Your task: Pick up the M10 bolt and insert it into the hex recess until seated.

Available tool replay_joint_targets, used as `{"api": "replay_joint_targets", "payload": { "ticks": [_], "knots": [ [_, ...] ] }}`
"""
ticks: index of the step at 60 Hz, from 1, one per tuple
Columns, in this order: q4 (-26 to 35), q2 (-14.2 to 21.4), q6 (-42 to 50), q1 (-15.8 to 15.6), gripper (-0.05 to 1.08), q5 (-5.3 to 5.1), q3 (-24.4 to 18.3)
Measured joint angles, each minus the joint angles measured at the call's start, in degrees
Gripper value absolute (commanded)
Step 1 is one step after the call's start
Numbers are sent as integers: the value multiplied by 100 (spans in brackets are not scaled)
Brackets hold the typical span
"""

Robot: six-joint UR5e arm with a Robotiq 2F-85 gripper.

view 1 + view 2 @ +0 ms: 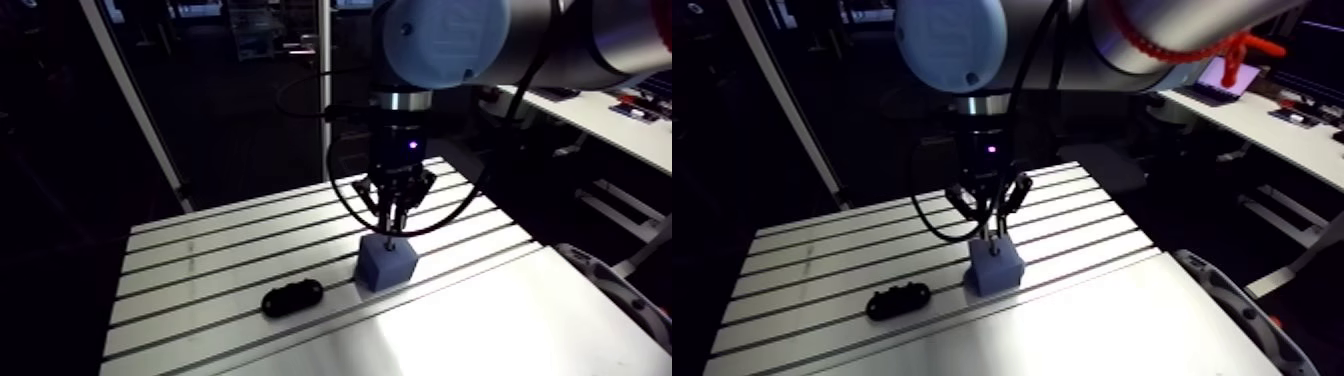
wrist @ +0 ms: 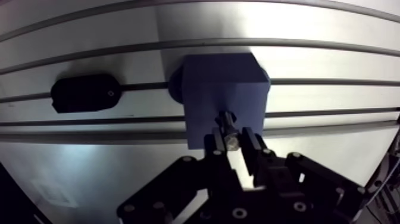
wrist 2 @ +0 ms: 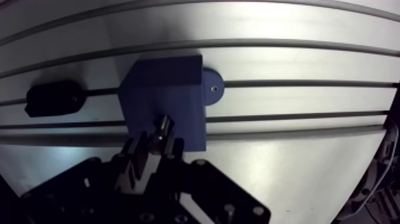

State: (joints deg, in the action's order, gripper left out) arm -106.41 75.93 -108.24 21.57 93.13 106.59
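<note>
The bolt (image 2: 228, 126) was pinched in the jaws, just over the block (image 2: 220, 83) on the table (image 2: 333, 164); a black part (image 2: 83, 93) lay at nine o'clock of the block. Upright alignment and slow, straight lowering were judged needed until seated.

A small black oblong part (image 1: 292, 298) lies flat across a slot of the slotted aluminium table (image 1: 200, 260), at about 8 o'clock from the table's middle in the arm view.

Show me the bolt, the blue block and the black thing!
bolt (image 2: 228, 126), wrist view, its shiny middle.
blue block (image 2: 220, 89), wrist view, middle of its blue face.
black thing (image 2: 83, 92), wrist view, its middle.
</note>
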Motion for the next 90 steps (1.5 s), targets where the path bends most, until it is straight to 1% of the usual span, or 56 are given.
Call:
{"api": "replay_joint_targets", "payload": {
  "ticks": [24,44,83,89,90],
  "knots": [
    [1,16,0,-14,107,-7,43],
    [-7,26,-8,-18,107,7,70],
    [-17,13,-18,-21,107,-8,114],
    [-20,14,-20,-21,107,-5,122],
    [-21,15,-20,-21,105,-5,123]
  ]
}}
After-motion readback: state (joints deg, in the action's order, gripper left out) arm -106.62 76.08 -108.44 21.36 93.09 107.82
